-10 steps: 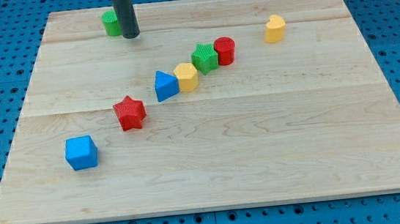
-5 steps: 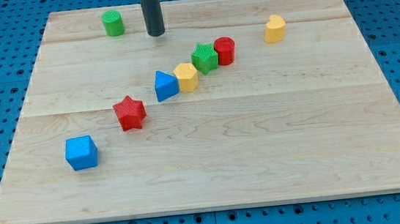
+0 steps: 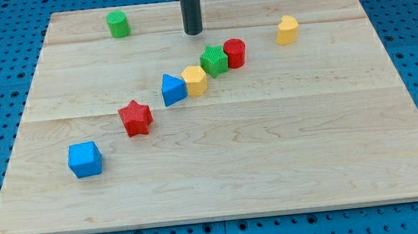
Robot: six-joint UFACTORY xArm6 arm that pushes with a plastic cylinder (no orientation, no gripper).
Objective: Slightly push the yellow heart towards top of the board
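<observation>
Near top edge, my tip [image 3: 194,32] upright, left of yellow heart [image 3: 287,29].

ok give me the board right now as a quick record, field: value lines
tip: my tip near the view's top, touching no block
target: yellow heart at upper right, well right of tip
diagonal row: red cylinder, green star, yellow hexagon, blue triangle
further down-left: red star, blue cube
upper left: green cylinder
surface: wooden board
</observation>
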